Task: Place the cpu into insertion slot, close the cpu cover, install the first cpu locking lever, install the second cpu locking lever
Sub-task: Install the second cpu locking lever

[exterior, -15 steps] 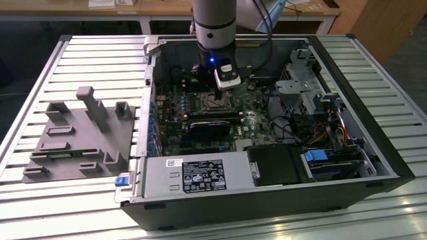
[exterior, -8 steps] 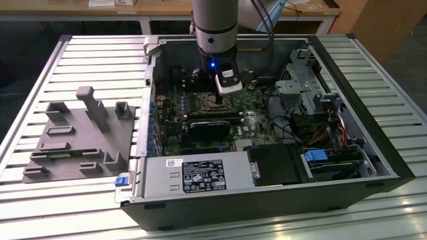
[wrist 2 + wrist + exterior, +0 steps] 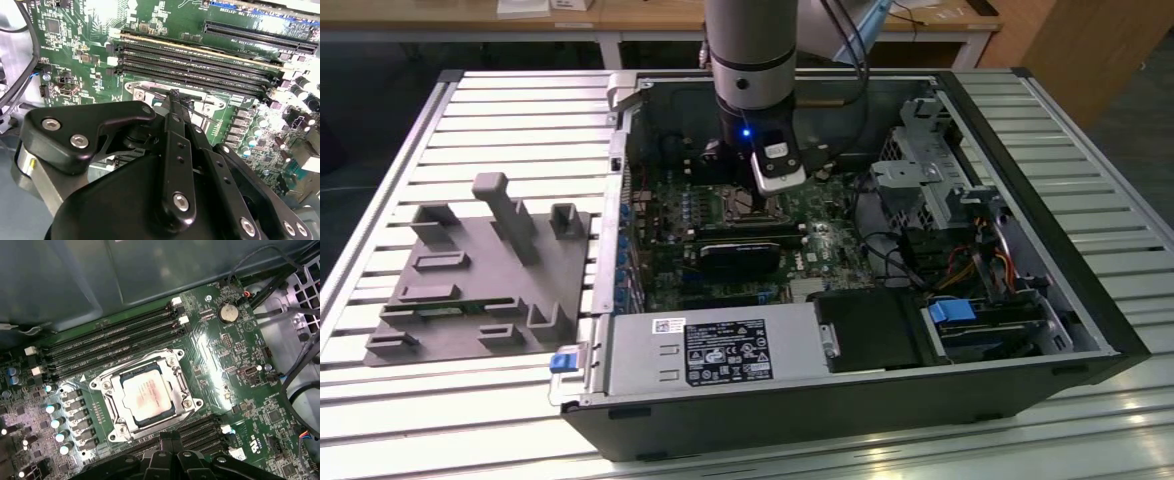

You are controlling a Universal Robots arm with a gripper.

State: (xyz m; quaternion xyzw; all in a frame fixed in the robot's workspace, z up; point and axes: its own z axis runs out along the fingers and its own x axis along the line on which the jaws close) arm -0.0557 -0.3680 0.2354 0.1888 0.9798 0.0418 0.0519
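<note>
On a slatted metal bench an open computer case (image 3: 1067, 330) lies flat, and the gripper (image 3: 174, 95), fingers pressed together on nothing, hangs just over the edge of the insertion slot (image 3: 102, 386), where the cpu (image 3: 147, 397) sits under the closed cpu cover (image 3: 176, 386), 4 memory slots (image 3: 107, 340) running alongside.

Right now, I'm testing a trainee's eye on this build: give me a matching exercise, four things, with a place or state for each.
Things:
1. cpu
2. cpu cover
3. round battery
4. grey fixture

Places or states:
A. outside the computer case, on the exterior view's left
B. silvery frame lying around the chip
C. lying in the socket
D. on the green board, apart from the socket

Pairs: 1-C, 2-B, 3-D, 4-A
</note>
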